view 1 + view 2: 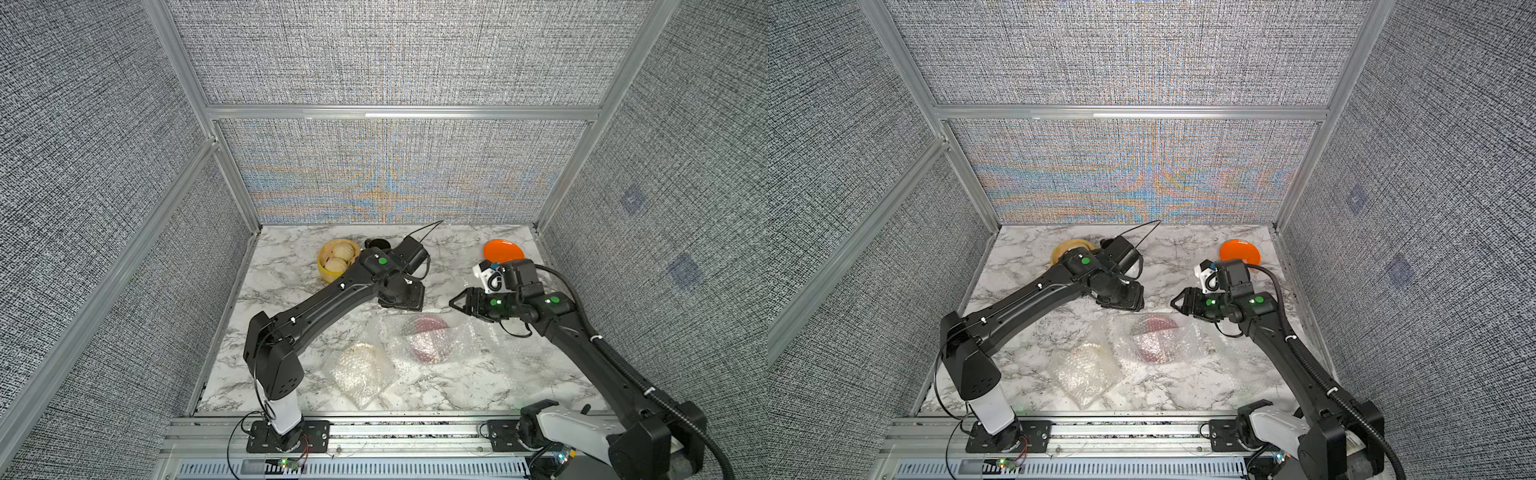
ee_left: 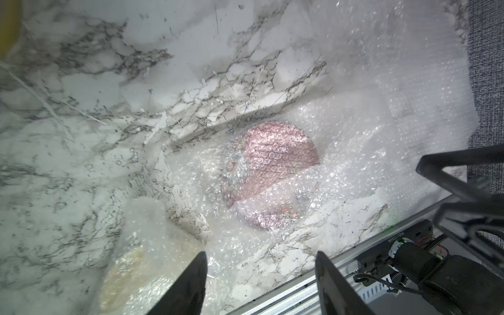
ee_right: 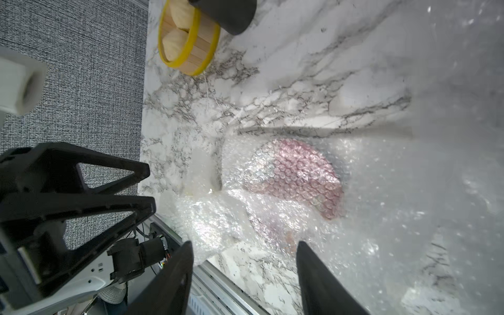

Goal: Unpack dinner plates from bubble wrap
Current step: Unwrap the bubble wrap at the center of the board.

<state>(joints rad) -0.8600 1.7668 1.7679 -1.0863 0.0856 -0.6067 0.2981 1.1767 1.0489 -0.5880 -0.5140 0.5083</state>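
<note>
A bare orange dinner plate (image 1: 503, 250) (image 1: 1241, 250) lies at the back right of the marble table. The dark red plate (image 1: 428, 338) (image 2: 272, 169) (image 3: 297, 174) sits mid-table, covered by bubble wrap (image 1: 461, 345) (image 3: 212, 218). A cream plate (image 1: 363, 365) (image 2: 128, 272) lies wrapped nearer the front. My left gripper (image 1: 405, 305) (image 2: 260, 253) hovers open behind the red plate, nothing between its fingers. My right gripper (image 1: 454, 302) (image 3: 244, 245) is open and empty too, to the right of the left one.
A yellow steamer basket (image 1: 337, 259) (image 3: 188, 41) with pale buns stands at the back left, a black cup (image 1: 376, 243) beside it. More clear bubble wrap (image 3: 436, 191) spreads flat to the right of the red plate. A metal rail (image 1: 374, 432) runs along the front edge.
</note>
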